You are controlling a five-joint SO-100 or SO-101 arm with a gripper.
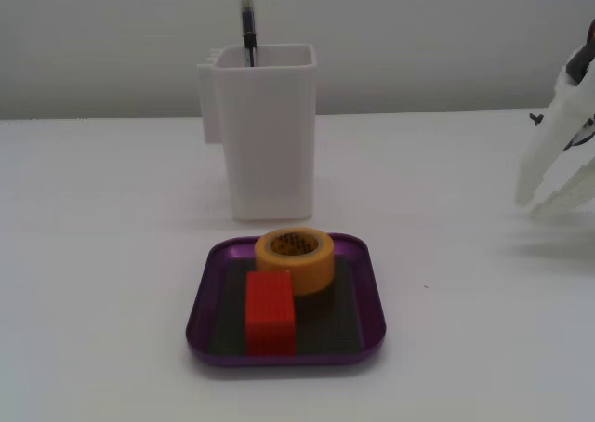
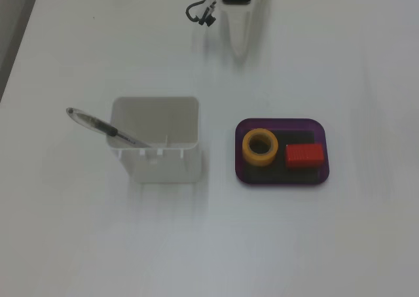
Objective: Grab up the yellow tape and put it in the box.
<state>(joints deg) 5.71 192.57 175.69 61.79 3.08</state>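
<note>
The yellow tape (image 1: pixel 296 258) lies flat inside the purple box (image 1: pixel 206 301), in its back half, touching nothing but the floor. In the other fixed view the tape (image 2: pixel 260 146) sits in the left part of the box (image 2: pixel 281 123). My white gripper (image 1: pixel 537 204) hangs at the right edge of a fixed view, far from the box, its jaws together and holding nothing. In the other fixed view the gripper (image 2: pixel 240 48) points down from the top edge, well above the box.
A red ridged block (image 1: pixel 271 312) lies in the box next to the tape; it also shows in the other fixed view (image 2: pixel 304 156). A tall white container (image 1: pixel 268 134) holding a pen (image 2: pixel 105 128) stands behind the box. The table is white.
</note>
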